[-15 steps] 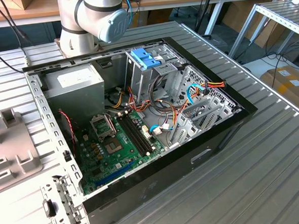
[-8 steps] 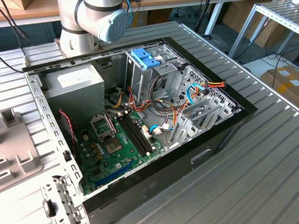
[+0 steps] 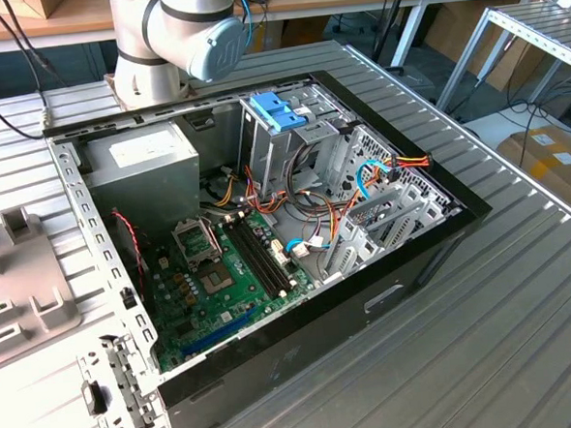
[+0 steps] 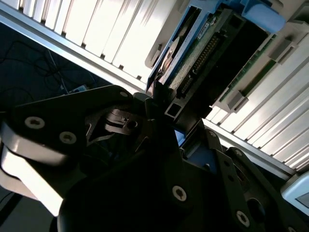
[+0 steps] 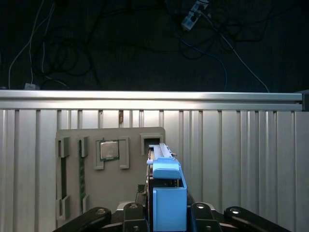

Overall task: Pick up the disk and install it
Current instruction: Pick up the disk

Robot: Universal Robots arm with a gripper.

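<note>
Disk (image 5: 169, 203) is pinched on edge by end effector (image 5: 167, 213), long axis pointed away, over grey tray (image 5: 111, 193) on table (image 5: 241, 159).

Disk (image 5: 166, 195) between the fingers (image 5: 193, 216), by the tray (image 5: 128, 186) on the table (image 5: 241, 159)

A ribbed aluminium tabletop (image 3: 523, 296) spans the workshop; a wooden workbench (image 3: 311, 4) runs behind it, with a metal rack (image 3: 545, 25) and cardboard boxes (image 3: 552, 159) at the exterior view's right.

An open computer case (image 3: 303, 339) (green motherboard (image 3: 208, 287), grey power-supply box (image 3: 142, 165) inside) lies on a ribbed metal table (image 3: 506, 336).
</note>
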